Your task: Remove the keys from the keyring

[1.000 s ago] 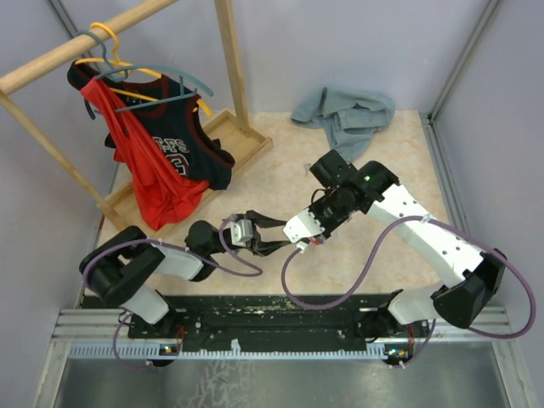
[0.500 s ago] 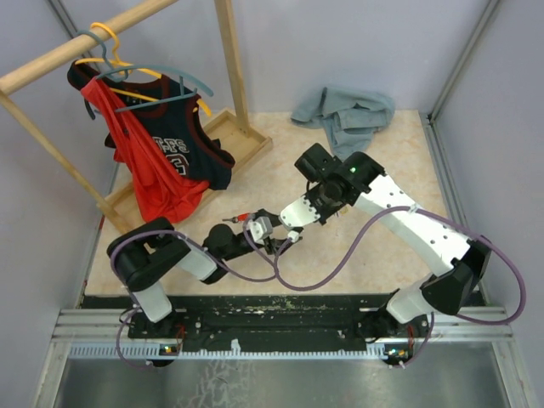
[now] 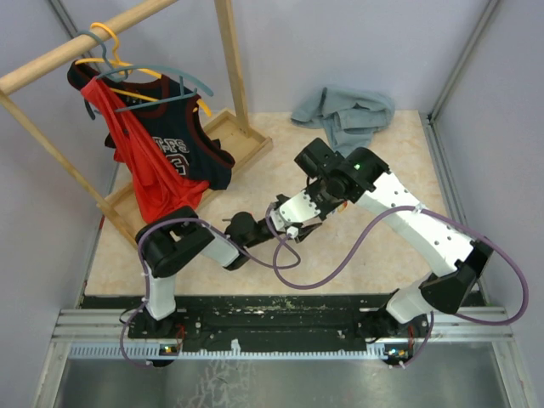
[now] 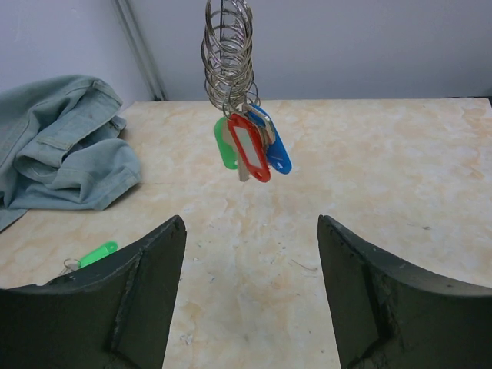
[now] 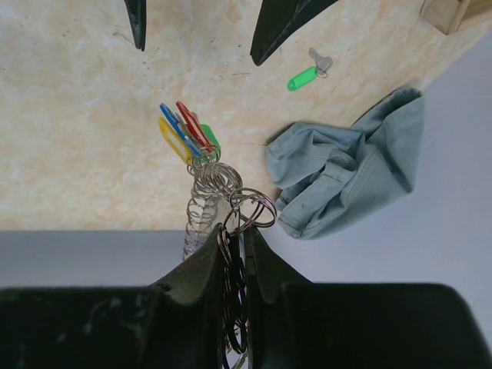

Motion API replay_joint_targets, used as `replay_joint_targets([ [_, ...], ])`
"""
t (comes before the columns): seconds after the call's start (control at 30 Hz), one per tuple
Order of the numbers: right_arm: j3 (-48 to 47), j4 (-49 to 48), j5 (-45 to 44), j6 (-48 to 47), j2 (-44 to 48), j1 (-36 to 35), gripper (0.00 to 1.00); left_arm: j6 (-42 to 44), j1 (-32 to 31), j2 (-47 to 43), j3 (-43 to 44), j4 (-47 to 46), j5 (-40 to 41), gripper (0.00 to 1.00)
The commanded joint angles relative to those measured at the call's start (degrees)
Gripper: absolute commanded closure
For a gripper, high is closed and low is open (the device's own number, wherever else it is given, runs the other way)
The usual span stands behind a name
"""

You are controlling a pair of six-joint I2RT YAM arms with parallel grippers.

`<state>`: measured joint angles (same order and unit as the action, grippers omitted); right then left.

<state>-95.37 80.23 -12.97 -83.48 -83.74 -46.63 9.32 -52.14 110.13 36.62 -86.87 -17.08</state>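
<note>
1. Since a second ago my left arm had folded in toward the middle and my right wrist had risen a little. That left the two sets of jaws close together over the counter (image 4: 400,177).
2. My right jaws were clenched on the keyring (image 5: 215,184), pinching the top of what looked like a stack of thin loops.
3. The keys (image 4: 247,150) hung off the bottom of that stack, clear of the counter. Red, green and blue tags overlapped, and the right wrist view also showed a yellow one.
4. My left jaws were released, spread wide below and just short of the bunch, touching nothing.
5. One green-tagged key (image 4: 92,254) already lay loose on the counter near the denim cloth (image 4: 61,146).
6. Risk: the tags overlapped, so closing on them could have caught two or three at once and none would have slid round the loop.
7. Risk: the bunch hung free, so a nudge from one finger could have swung it out of the gap.
8. Risk: my right pinch sat on thin wire only. A hard pull by the left could have dragged the loops out and dropped the lot.
</note>
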Motion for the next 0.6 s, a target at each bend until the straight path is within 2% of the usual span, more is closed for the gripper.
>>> replay_joint_targets([
  [0.0,-3.78,-0.07,-0.62,0.51,0.86,-0.52,1.0,1.06,-0.25,2.8,3.74,-15.7,-1.42,0.25],
  [0.4,-5.0,1.07,2.99,0.77,2.09,-0.79,1.0,1.5,-0.32,7.43,9.72,-15.54,-3.11,0.31],
  [0.57,-5.2,1.2,4.07,0.95,2.51,-0.91,1.0,0.27,-0.29,7.7,11.0,-15.72,-3.82,0.44],
])
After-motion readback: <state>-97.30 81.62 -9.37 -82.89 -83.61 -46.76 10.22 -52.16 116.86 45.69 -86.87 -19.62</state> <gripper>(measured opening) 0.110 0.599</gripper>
